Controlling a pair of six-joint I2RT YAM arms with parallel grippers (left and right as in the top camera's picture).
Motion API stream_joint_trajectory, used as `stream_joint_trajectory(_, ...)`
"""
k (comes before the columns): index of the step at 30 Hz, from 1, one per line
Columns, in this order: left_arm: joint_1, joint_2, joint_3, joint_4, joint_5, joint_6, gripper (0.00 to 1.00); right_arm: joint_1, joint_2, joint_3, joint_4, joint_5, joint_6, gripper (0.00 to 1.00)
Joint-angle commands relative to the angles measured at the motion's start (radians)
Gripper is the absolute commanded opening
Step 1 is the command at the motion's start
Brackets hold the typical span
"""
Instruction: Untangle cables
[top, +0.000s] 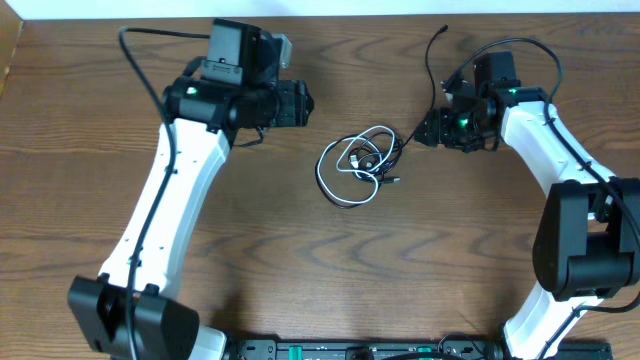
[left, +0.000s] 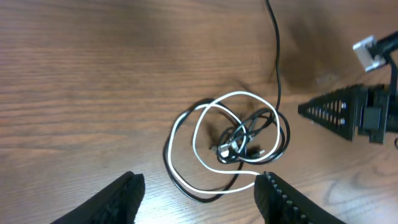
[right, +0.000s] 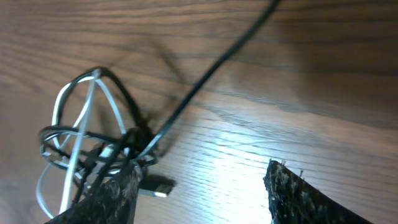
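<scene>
Cables: a white cable (top: 322, 176) and a black cable (top: 431, 65) are seen knotted into one loose tangle at the middle of the table (top: 60, 150), between the two grippers.
Overhead only: the black cable's free tail is shown running from the knot, close past the right gripper (top: 428, 132), toward the far table edge. The left gripper (top: 303, 103) is seen apart from the tangle, on its far-left side.
Left wrist only: the white cable (left: 249, 94) is shown as a wide loop around the dark knot, with its lower run lying on the wood between the two fingertips. The black cable (left: 278, 56) leaves through the top edge.
Left gripper (left: 202, 199): jaws are spread wide; nothing is clamped.
Right wrist only: a small metal plug (right: 158, 185) is made out beside the knot. The white cable (right: 59, 102) and black cable (right: 211, 71) are viewed low and close.
Right gripper (right: 205, 205): jaws are held wide; nothing is gripped.
In the way: the near part of the tangle is covered by one right finger (right: 112, 199).
Lights: green lights (top: 193, 92) are lit on both arms.
Writing: marks on the dark bar (top: 350, 350) at the near edge are too small to be read.
</scene>
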Motion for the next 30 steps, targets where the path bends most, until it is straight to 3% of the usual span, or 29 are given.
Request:
stream_joint_trajectory(1,-0.026,0.04,0.017,-0.003,0.037,0.01,0.58,-0.019,-0.012,0.011,0.0,0.019,0.031,0.62)
stream_joint_trajectory(7,-0.085,0.148,0.016,-0.002,0.113,0.021,0.52,-0.023,-0.012,0.01,0.003,0.018,0.031,0.63)
stream_joint_trajectory(13,-0.144,0.262,0.016,0.02,0.208,0.163,0.51,-0.023,-0.012,0.01,0.003,0.019,0.027,0.64)
stream_joint_trajectory(21,-0.17,0.417,0.016,0.178,0.181,0.208,0.5,-0.023,-0.012,0.01,0.003,0.019,0.019,0.66)
stream_joint_trajectory(28,-0.17,0.491,0.016,0.199,0.139,0.209,0.49,-0.018,-0.012,0.01,0.003,0.019,0.019,0.67)
stream_joint_trajectory(30,-0.17,0.502,0.016,0.2,0.137,0.209,0.42,-0.014,-0.012,0.01,0.008,0.019,0.02,0.67)
